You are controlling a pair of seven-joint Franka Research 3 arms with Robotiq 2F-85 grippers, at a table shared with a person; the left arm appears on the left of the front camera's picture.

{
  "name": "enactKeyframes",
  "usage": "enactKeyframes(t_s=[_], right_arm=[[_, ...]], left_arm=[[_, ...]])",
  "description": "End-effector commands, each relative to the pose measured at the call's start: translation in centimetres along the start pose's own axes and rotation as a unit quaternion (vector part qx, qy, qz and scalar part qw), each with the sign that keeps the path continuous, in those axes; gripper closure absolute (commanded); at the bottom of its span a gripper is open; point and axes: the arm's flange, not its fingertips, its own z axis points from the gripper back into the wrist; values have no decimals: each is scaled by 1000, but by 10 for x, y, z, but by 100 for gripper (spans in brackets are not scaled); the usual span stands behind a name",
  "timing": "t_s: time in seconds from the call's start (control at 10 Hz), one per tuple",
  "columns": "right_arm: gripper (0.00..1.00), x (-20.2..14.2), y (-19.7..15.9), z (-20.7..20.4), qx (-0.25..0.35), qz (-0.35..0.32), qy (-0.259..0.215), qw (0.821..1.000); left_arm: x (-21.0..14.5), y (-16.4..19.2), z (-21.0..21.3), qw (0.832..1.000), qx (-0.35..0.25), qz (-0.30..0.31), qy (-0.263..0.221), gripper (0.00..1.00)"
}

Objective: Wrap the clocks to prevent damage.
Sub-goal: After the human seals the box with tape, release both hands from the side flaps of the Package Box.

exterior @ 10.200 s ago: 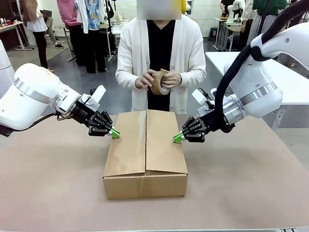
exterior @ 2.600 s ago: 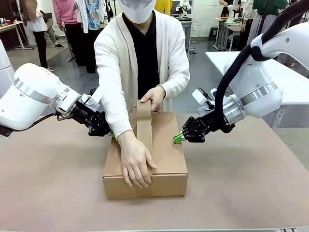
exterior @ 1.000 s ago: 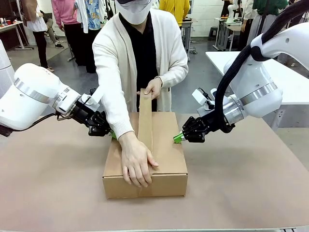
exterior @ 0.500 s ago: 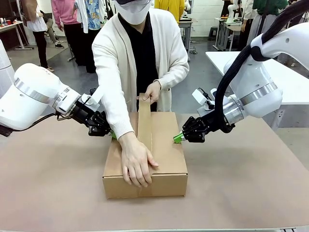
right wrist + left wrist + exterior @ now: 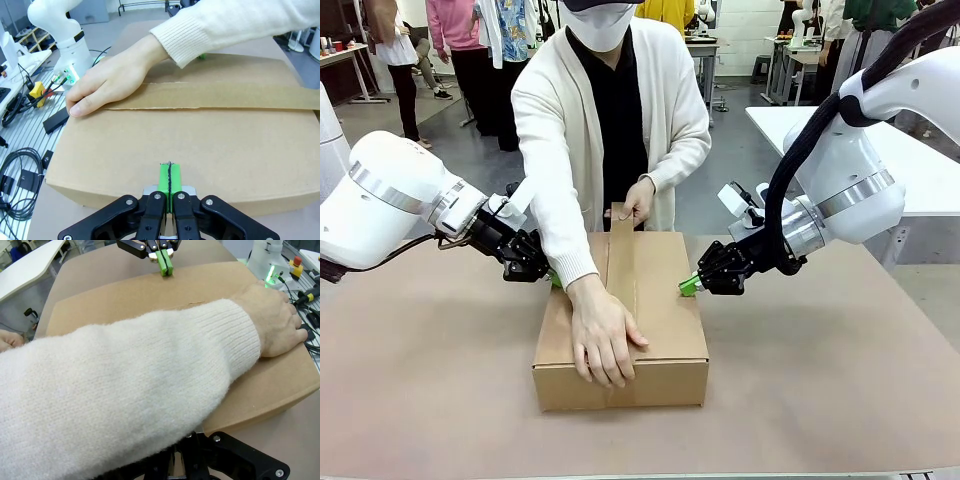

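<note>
- Right wrist view: the right gripper point(image 5: 170, 182) has its green pads pressed together on nothing, tips resting on the top of the cardboard box point(image 5: 210, 145). A strip of brown tape point(image 5: 215, 96) runs along the seam under the person's hand point(image 5: 112, 77).
- Left wrist view: a cream sleeve point(image 5: 125, 390) blocks the left gripper's own fingers.
- Front view: the left gripper point(image 5: 552, 277), closed and holding nothing, sits at the box's left edge behind the person's forearm.
- The clocks cannot be seen; the box is closed.
- No readable writing.
</note>
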Motion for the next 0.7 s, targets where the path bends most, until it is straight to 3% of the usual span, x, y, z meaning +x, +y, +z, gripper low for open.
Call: enactKeyframes(t_s=[0.0, 0.6], right_arm=[[99, -2, 0, -2, 0, -2, 3, 1000], [99, -2, 0, -2, 0, -2, 3, 1000]], left_arm=[[-3, 0, -4, 1000, -2, -5, 3, 100], [-3, 0, -4, 1000, -2, -5, 3, 100]])
